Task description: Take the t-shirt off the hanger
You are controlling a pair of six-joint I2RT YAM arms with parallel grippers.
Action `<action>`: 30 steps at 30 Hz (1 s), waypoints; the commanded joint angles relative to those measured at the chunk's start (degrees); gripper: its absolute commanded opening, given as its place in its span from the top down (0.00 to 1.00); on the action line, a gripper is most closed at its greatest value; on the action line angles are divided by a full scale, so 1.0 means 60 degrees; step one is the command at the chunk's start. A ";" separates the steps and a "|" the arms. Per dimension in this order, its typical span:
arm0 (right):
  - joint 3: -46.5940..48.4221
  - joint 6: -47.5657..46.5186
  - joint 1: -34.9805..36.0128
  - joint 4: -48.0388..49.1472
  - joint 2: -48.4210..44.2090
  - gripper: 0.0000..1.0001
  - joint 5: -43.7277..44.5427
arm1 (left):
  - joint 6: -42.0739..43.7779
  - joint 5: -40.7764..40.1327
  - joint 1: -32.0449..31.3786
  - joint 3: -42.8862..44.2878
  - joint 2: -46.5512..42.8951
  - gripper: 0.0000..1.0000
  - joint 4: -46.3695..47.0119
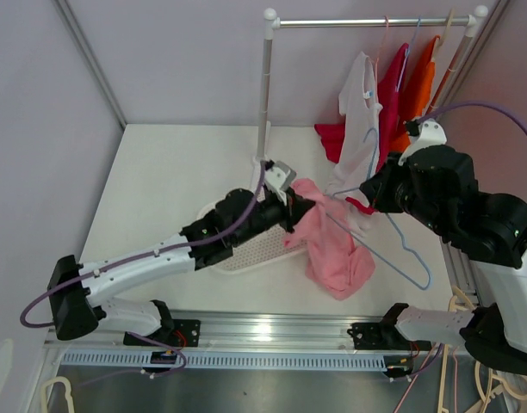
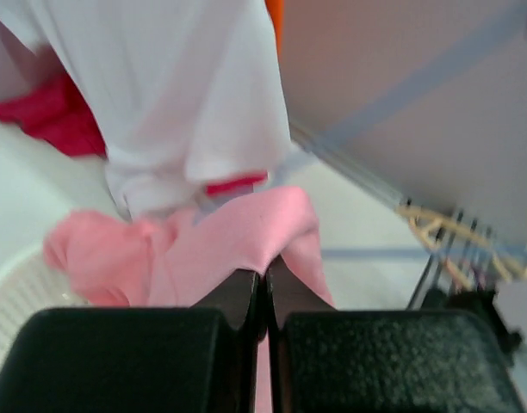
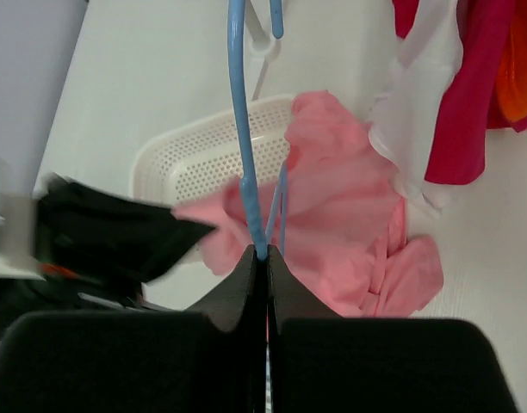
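**Location.** Pink t-shirt (image 1: 334,248) hangs from the left gripper above the bench (image 1: 177,172), just right of the white basket (image 1: 251,251) and between the two arms. Its upper left corner is held up. The rest hangs loose and creased.

**Left gripper** (image 2: 265,277): jaws together, pinching a fold of pink fabric at the raised corner. Little cloth shows between them, so I judge the bite to be shallow.

**Right gripper** (image 3: 265,258): jaws clamped on the thin wire of the blue hanger (image 3: 238,103). In the top view the hanger frame sits mostly right of the shirt, w/ one limb running across or through the cloth. Cannot tell which, so cannot confirm it is fully free.

**Handling, judged.** Shirt is light, soft and limp w/ no stiffness, so it will stretch and drape rather than hold shape. It could slip from a shallow pinch. Best hold is a thick fold or hem near the neck or shoulder, not a single layer. The hanger is rigid, thin and smooth, so it may rotate in the jaws. Grip it near a bend.

**Risks.** The hanger end may snag in a sleeve or the neck opening. Other garments on the rail (image 1: 375,22) hang near the right arm, incl. a white one (image 1: 362,112), w/ possible fouling.

**Status, est.** Separation under way, not verified complete.
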 commanded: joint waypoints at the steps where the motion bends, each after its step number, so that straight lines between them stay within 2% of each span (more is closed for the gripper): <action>1: -0.0172 0.0213 0.0035 -0.0999 -0.0740 1.00 -0.0373 | -0.0455 0.0250 0.0496 0.1472 -0.0527 0.99 -0.0475; 6: -0.1256 -0.0695 0.0035 0.1388 -0.1810 1.00 0.0624 | 0.0598 0.0458 0.0496 0.3565 -0.0717 0.99 -0.1646; 8: -0.1476 -0.1089 0.0035 0.1798 -0.1738 1.00 0.1179 | 0.0980 0.0342 0.0540 0.5141 -0.0689 0.99 -0.2259; 10: -0.1711 -0.1383 0.0021 0.2618 -0.1679 1.00 0.1489 | 0.1464 0.0283 0.0671 0.6097 -0.0383 0.99 -0.3256; 11: -0.2103 -0.1762 0.0020 0.3448 -0.1708 1.00 0.1665 | 0.1581 0.0370 0.0889 0.7494 -0.0250 0.99 -0.3535; 15: -0.2954 -0.3122 0.0020 0.6044 -0.1768 1.00 0.1638 | 0.1802 0.0765 0.1637 1.0024 0.0730 0.99 -0.4795; 17: -0.2826 -0.3551 -0.0052 0.6850 -0.1273 1.00 0.1579 | 0.1919 0.0854 0.1930 1.1427 0.1344 0.99 -0.5411; 18: -0.2245 -0.3785 -0.0082 0.6898 -0.0950 1.00 0.1433 | 0.2064 0.0854 0.2004 1.1898 0.1507 0.99 -0.5543; 21: -0.1523 -0.4166 -0.0228 0.7321 0.0077 1.00 0.1008 | 0.2110 0.1245 0.2384 1.2486 0.1946 0.99 -0.5676; 23: -0.1507 -0.4299 -0.0418 0.8007 0.0471 1.00 0.0657 | 0.1964 0.1454 0.2707 1.2475 0.2065 0.99 -0.5880; 25: -0.1434 -0.4489 -0.0638 0.8332 0.0751 1.00 0.0234 | 0.1628 0.1790 0.2854 1.1439 0.1832 0.99 -0.5838; 27: -0.1477 -0.4578 -0.1091 0.8962 0.1174 1.00 -0.0134 | 0.1437 0.1806 0.2884 0.9260 0.1248 0.99 -0.4365; 28: -0.1420 -0.4520 -0.1310 0.9109 0.1366 1.00 -0.0556 | 0.1364 0.1719 0.2942 0.7004 0.0651 0.99 -0.3633; 29: -0.1303 -0.4462 -0.1559 0.9241 0.1600 1.00 -0.0850 | 0.1189 0.1689 0.3000 0.6561 0.0485 0.99 -0.2726; 30: -0.1157 -0.4418 -0.1982 0.9257 0.2095 1.00 -0.1071 | 0.1071 0.1689 0.3103 0.6324 0.0454 0.99 -0.2674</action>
